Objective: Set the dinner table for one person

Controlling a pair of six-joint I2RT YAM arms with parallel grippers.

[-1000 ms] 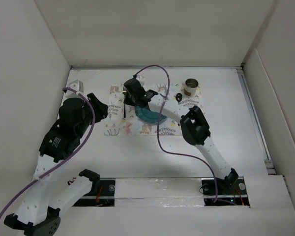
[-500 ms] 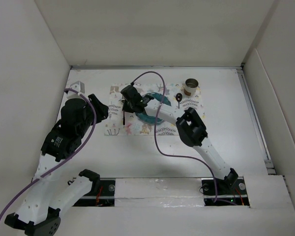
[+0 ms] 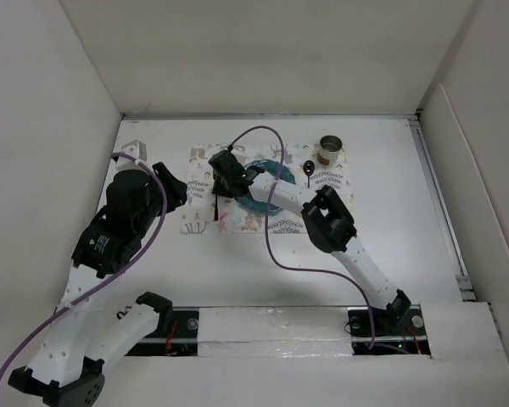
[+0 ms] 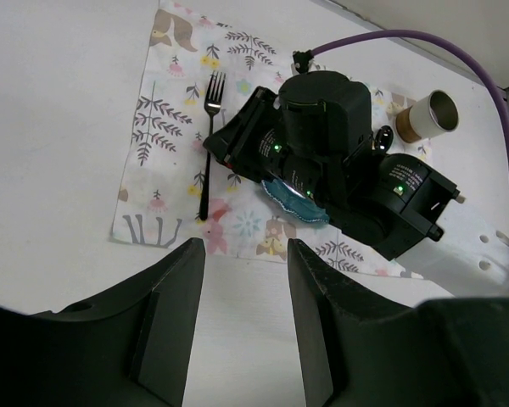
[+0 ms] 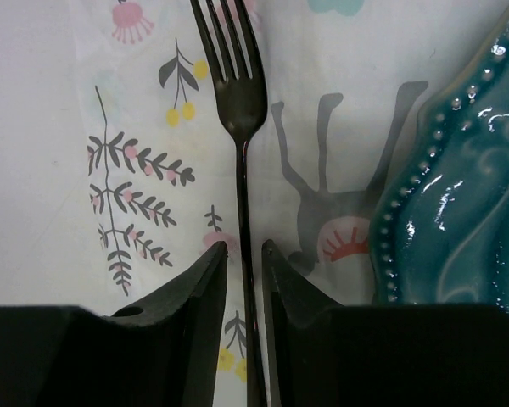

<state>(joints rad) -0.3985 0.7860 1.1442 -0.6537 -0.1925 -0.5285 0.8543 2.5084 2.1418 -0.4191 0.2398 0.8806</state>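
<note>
- Large flat matte white dinner table (image 3: 390, 246) carries a white cloth placemat with pastel animal and leaf prints (image 4: 165, 136), laid toward the far side, centre-left
- Slim black metal fork (image 5: 242, 102) lies flat on the left strip of the placemat, just beside the round teal glazed plate (image 5: 458, 195) but apart from it
- Fork's long axis runs near-to-far across the table, parallel to the placemat's left edge; tines point to the far wall, handle toward the arm bases
- Right gripper (image 5: 244, 248) sits directly over the handle, fingers straddling it in line with that axis; jaws are drawn to a narrow slit, and whether the pads actually press the handle I cannot tell
- Left gripper (image 4: 246, 254) hangs over bare table at the near-left of the placemat, jaws partly open, nothing between them
- Right arm is clearly the nearer one to the fork; left stands off
- Small tan paper cup (image 3: 329, 150) and black spoon (image 3: 310, 170) sit at the placemat's far-right corner
- Judgement: fork's placement left of the plate looks about right; next move hinges on lifting straight off the handle without dragging it askew
</note>
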